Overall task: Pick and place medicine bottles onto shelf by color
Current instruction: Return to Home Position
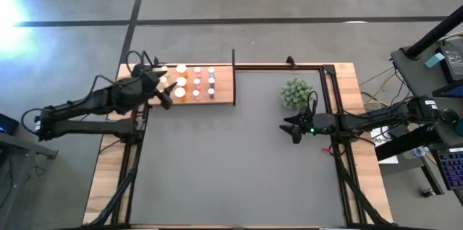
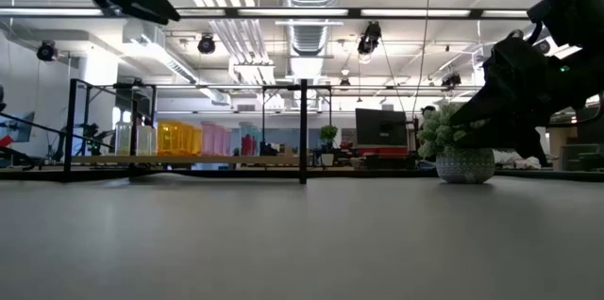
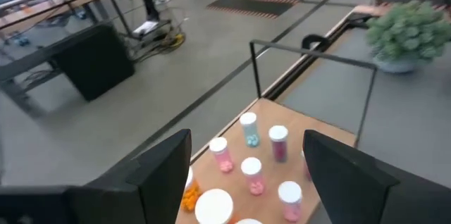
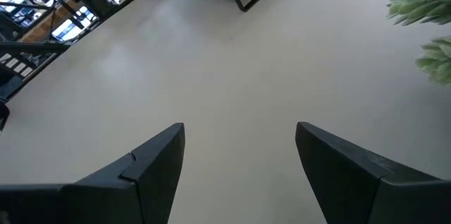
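1. closest thing in the left wrist view is the left gripper's own fingers (image 3: 165,171), spread wide with nothing between them.
2. from above, the left gripper (image 1: 162,87) hangs over the left end of the shelf (image 1: 226,87). it isn't touching any bottle, and in the low view that arm is way up at the top edge.
3. the medicine bottles (image 1: 197,82) all stand upright on the shelf in tidy rows, white caps up.
4. in the low view they're grouped by colour: pale yellowish ones at the left, then the orange bottles (image 2: 179,138), then the pink bottles (image 2: 215,138), running toward the black post (image 2: 302,130).
5. the shelf sits at the far left corner of the grey mat (image 1: 231,165), with the post at its right end.
6. the right gripper (image 1: 294,130) is wide open too and holds nothing. it's over bare mat near the green plant (image 1: 296,92), well apart from the shelf.
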Controlling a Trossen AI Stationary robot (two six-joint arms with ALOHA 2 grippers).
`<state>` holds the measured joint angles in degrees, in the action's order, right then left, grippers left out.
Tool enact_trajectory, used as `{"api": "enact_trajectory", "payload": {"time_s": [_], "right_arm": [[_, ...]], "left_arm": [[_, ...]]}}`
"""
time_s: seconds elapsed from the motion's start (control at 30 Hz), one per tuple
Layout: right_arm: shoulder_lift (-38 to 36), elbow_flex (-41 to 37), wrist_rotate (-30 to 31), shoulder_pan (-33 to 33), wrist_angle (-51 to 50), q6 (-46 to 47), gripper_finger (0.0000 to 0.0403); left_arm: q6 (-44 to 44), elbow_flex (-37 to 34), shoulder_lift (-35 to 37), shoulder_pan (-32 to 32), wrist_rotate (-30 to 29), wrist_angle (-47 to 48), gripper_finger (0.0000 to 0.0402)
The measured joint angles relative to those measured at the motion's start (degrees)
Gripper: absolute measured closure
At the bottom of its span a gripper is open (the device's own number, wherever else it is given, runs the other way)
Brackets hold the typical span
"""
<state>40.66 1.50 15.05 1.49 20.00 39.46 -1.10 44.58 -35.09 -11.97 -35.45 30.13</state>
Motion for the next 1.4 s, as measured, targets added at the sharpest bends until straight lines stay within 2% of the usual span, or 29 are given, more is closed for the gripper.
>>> {"api": "enact_trajectory", "payload": {"time_s": [0.23,0.47,0.9,1.2,1.4], "right_arm": [[0.0,0.0,0.0,0.0,0.0,0.0,0.0142],[0.0,0.0,0.0,0.0,0.0,0.0,0.0142],[0.0,0.0,0.0,0.0,0.0,0.0,0.0142],[0.0,0.0,0.0,0.0,0.0,0.0,0.0142],[0.0,0.0,0.0,0.0,0.0,0.0,0.0142]], "left_arm": [[0.0,-0.6,3.4,0.0,2.0,3.7,0.0145],[-3.0,-6.4,9.7,0.0,6.2,2.8,0.0145],[-3.1,-19.8,22.8,0.0,10.5,-15.9,0.0145],[-3.1,-30.9,26.3,0.0,13.0,-31.9,0.0146],[-4.3,-36.8,27.1,0.0,14.2,-38.5,0.0146]]}}
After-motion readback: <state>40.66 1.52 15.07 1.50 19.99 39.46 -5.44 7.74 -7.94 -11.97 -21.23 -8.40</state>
